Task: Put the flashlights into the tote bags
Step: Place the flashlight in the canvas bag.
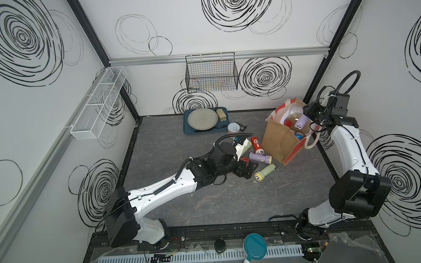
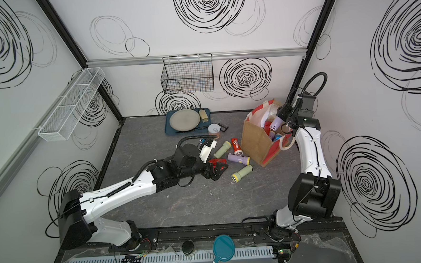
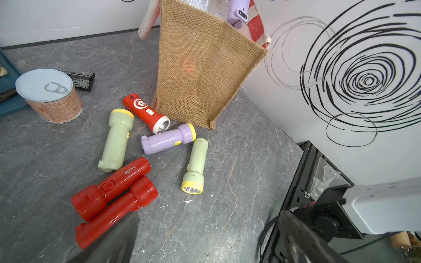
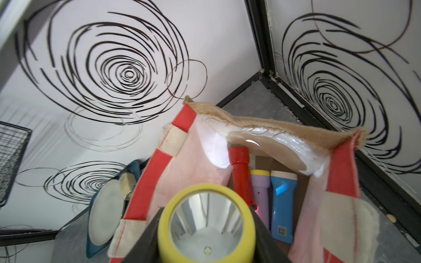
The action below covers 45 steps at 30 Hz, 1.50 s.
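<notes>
**A:** What are the right jaws doing?

**B:** They're pinching a lilac flashlight (image 4: 206,225) from both sides. Its yellow-rimmed lens stares straight into my wrist camera. It hangs at the mouth of the jute tote bag (image 4: 273,134), above 3 lying inside: a red flashlight (image 4: 239,173), a second lilac flashlight (image 4: 259,193) and a blue flashlight (image 4: 282,200).

**A:** And the left?

**B:** The left jaws are spread wide and empty. They hover over 2 red flashlights (image 3: 114,184) that lie touching, side by side, on the bench (image 3: 227,205). Beyond those are 2 pale green flashlights (image 3: 116,141), another lilac flashlight (image 3: 166,140) and an orange-red flashlight (image 3: 147,112) just beside the bag's foot.

**A:** How will they handle?

**B:** I'd judge them light, stiff and slick. They're smooth moulded plastic, with round barrels flaring to a wider head. They may roll or squirt out of a grip, so I'd close across the barrel just behind the head. The paired reds leave no room for a jaw between them. The bag is the soft part: coarse weave, a creased front, a glossy liner (image 4: 273,145) and limp rope handles (image 3: 148,22). It may slump if nudged.
</notes>
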Motion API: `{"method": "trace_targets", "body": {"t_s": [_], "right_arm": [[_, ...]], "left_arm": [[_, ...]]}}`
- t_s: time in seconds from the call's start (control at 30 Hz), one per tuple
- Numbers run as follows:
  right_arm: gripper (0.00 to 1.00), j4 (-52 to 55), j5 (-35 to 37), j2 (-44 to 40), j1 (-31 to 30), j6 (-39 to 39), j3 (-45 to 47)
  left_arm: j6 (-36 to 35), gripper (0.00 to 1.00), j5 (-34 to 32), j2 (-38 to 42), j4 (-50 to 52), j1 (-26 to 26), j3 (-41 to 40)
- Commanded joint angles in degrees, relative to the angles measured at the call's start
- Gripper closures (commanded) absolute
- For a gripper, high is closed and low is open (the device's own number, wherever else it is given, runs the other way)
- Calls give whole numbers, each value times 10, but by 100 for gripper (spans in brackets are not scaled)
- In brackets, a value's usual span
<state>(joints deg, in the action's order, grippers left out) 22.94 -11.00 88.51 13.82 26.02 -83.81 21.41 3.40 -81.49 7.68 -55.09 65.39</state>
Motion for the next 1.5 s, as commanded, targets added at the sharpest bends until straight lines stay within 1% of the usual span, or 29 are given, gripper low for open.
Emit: {"method": "trace_targets", "body": {"t_s": [0.0,0.27,0.6,0.7,0.77,0.83,0.93,0.97,1.03,1.27,1.47], "right_arm": [[100,-25,19,18,-2,-20,-11],[100,-39,32,58,-16,-39,32],[99,-40,65,93,-41,-44,49],[87,-37,72,92,-44,-46,46],[76,-35,81,86,-46,-48,44],[63,-36,92,79,-50,-53,42],[40,-32,105,68,-55,-59,34],[34,-29,110,64,-59,-62,29],[26,-23,115,57,-65,-67,19],[6,14,139,26,-83,-79,-21],[1,54,167,-17,-116,-86,-47]], "left_arm": [[-7,1,-11,-2,-11,-4,17],[-7,1,-12,0,-9,-6,8],[-10,0,-8,-13,-10,-11,-2],[-11,0,-9,-21,-11,-15,-2],[-11,0,-9,-28,-14,-18,-3],[-11,0,-8,-34,-18,-20,-2],[-14,0,-7,-46,-21,-26,0],[-17,0,-6,-50,-21,-27,1],[-22,1,-4,-60,-21,-30,4],[-39,4,8,-97,-26,-39,8],[-53,5,30,-145,-45,-42,10]]}}
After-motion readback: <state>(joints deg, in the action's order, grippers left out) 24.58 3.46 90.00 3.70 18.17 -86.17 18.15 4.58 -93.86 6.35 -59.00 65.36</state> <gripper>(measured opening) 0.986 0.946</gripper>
